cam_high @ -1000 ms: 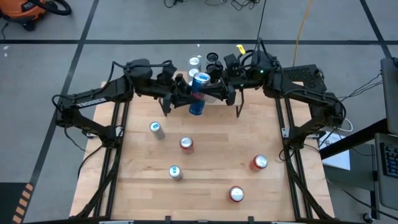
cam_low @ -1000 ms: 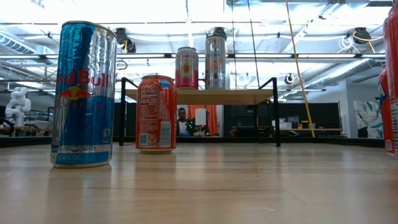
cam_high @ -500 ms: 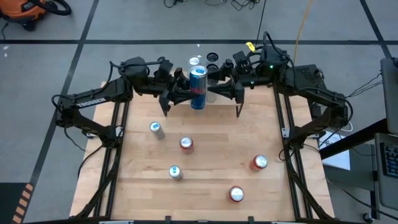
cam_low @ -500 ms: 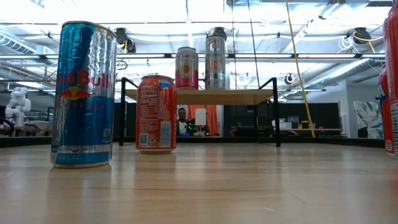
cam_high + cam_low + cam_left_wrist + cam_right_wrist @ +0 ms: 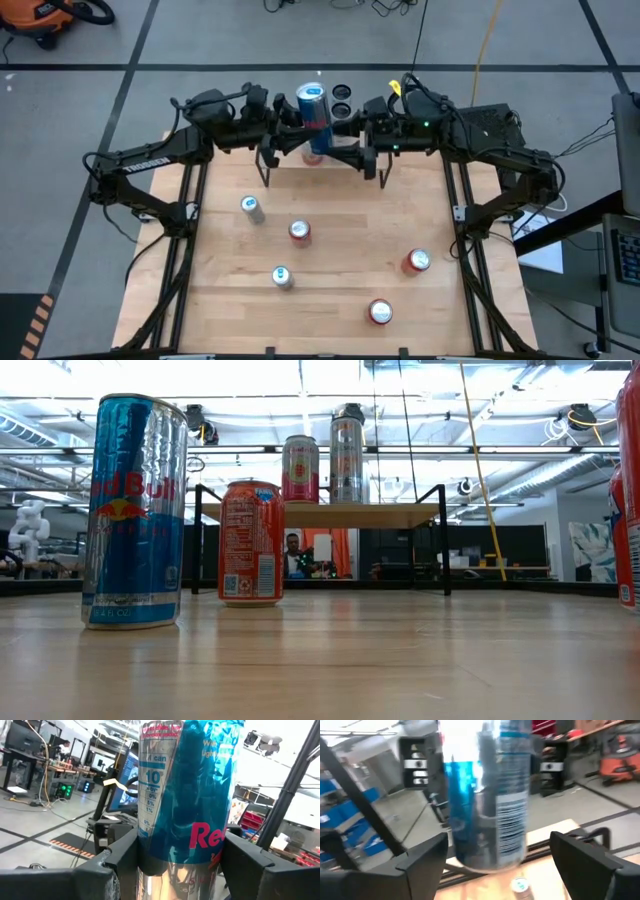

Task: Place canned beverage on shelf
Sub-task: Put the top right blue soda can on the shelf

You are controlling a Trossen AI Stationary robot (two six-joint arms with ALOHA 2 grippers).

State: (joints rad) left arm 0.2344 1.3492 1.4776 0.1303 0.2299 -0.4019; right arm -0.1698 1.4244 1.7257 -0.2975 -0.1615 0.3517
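The left gripper (image 5: 300,128) is holding a tall blue-and-silver can (image 5: 313,108) upright above the shelf (image 5: 350,513), which is standing at the middle of the bench's (image 5: 340,250) far edge; in the left wrist view its jaws are pinching the can (image 5: 187,800) from both sides, the dark fingers (image 5: 107,865) pressing against the blue wall. The can is showing a blue upper body with red lettering, a white nutrition panel and a bare silver lower part, and its silver lid with the pull tab is facing up toward the high camera. The right gripper (image 5: 352,138) is sitting just beside the can on the other side, its jaws spread wide and standing clear of the metal, as its wrist view is showing with the can (image 5: 487,795) between the two apart fingers (image 5: 422,862). All the cans in view are standing closed, so nothing of their contents is showing. On the shelf's light wood top a pink can (image 5: 301,469) and a taller silver can (image 5: 347,460) are standing side by side near its middle, on thin black legs. Nearer on the bench a blue-and-silver can (image 5: 135,510) and an orange-red can (image 5: 251,543) are standing upright, and from above five cans are dotting the board: a silver one (image 5: 250,208), a red one (image 5: 299,231), another silver one (image 5: 282,277), and two red ones (image 5: 417,261) (image 5: 380,312) toward the near right corner.
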